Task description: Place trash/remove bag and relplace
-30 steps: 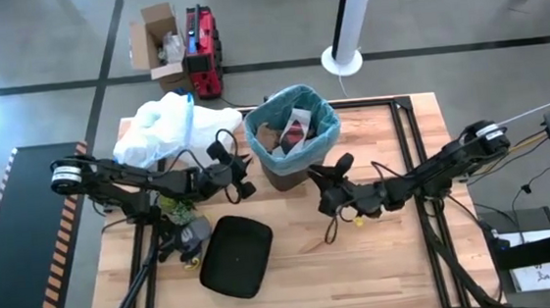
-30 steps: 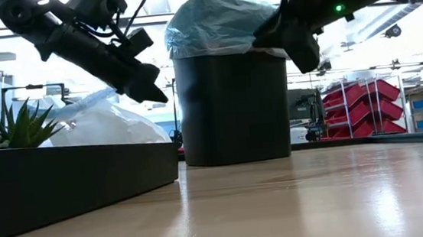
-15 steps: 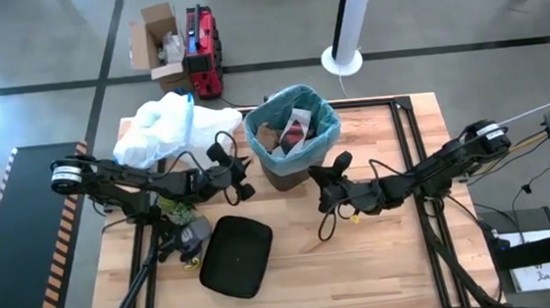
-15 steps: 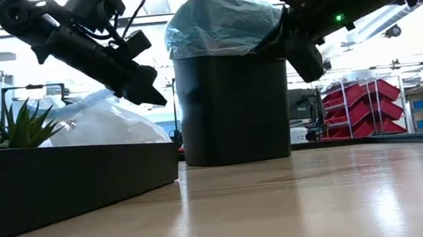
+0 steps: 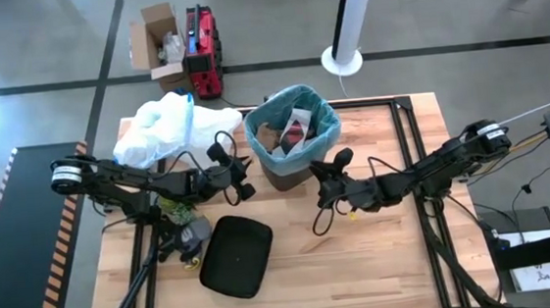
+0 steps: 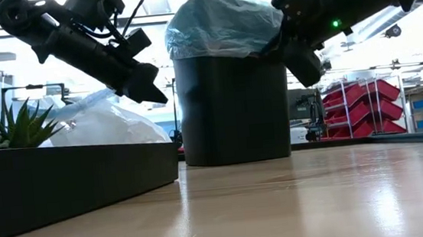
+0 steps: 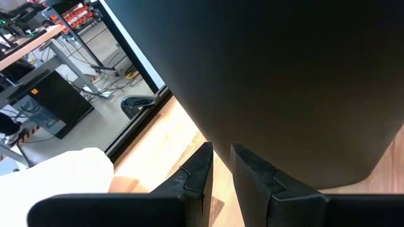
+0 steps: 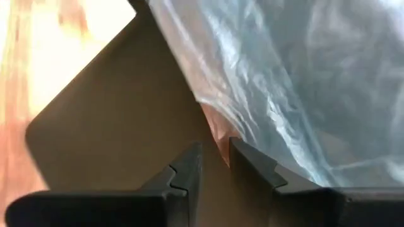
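Observation:
A black bin (image 6: pixel 234 109) stands at the table's far middle, lined with the light-blue bag (image 6: pixel 215 26), whose top is folded over the rim. Trash (image 5: pixel 288 133) lies inside it: brown paper and small wrappers. My right gripper (image 8: pixel 214 151) is at the bin's right side, just under the bag's overhang, and is still part open around the bag's hem. My left gripper (image 7: pixel 221 154) hangs shut beside the bin's left wall (image 7: pixel 284 75) with nothing between its fingers. I cannot tell whether it touches the wall. My right gripper has the lower edge of the bag's overhang (image 8: pixel 211 123) between its two fingers, on the bin's right side. There the hem runs down to a point between the fingertips. The fingers come from the table's right, slanting slightly down. The bag stays over the bin's rim.
A full white plastic bag (image 5: pixel 164 123) lies at the table's far left. A black lid (image 5: pixel 236 257) lies flat near the front, left of the middle. A planter with a green plant (image 6: pixel 13 128) stands at the left. The wood to the right of the lid is bare.
My right gripper has rolled and tipped a little beside the bin's right rim, and its wrist now stands lower in the low view. The bin, the bag and my left arm have stayed where they were.

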